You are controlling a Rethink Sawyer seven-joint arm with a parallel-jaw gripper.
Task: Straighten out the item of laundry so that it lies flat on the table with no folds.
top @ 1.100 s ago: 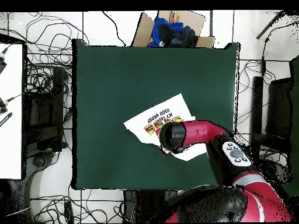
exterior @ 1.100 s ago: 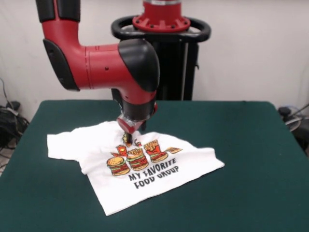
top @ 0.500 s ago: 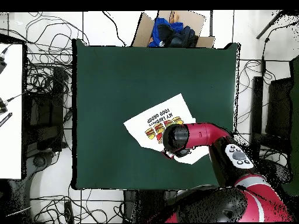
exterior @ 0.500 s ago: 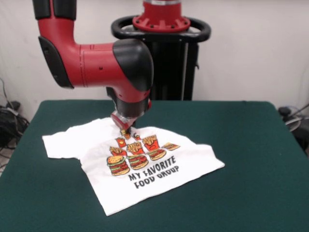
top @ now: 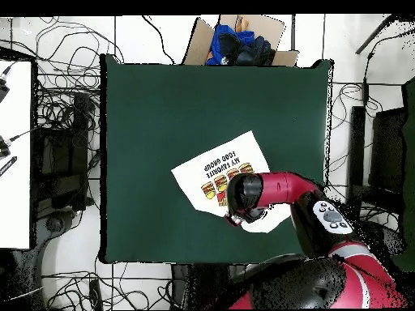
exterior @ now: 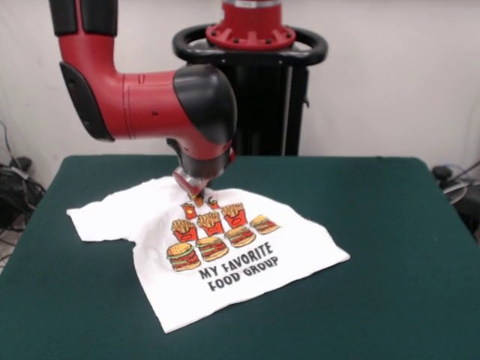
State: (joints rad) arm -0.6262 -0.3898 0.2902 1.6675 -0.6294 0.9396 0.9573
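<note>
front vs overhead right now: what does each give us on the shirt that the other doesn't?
Front only: the gripper at the T-shirt near its collar, the whole food print and text, the sleeve at the picture's left.

Overhead only: the shirt's place on the table, toward the robot's edge; a cardboard box with blue cloth past the far edge. The arm hides the shirt's collar end.

Both: the shirt spread out, print up, on green table.

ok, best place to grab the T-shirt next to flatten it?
Probably the bottom hem corner of the T-shirt, coming from above and pulling toward the camera in the front view. That edge lies flat and exposed on the table, away from the claw at the collar.
</note>
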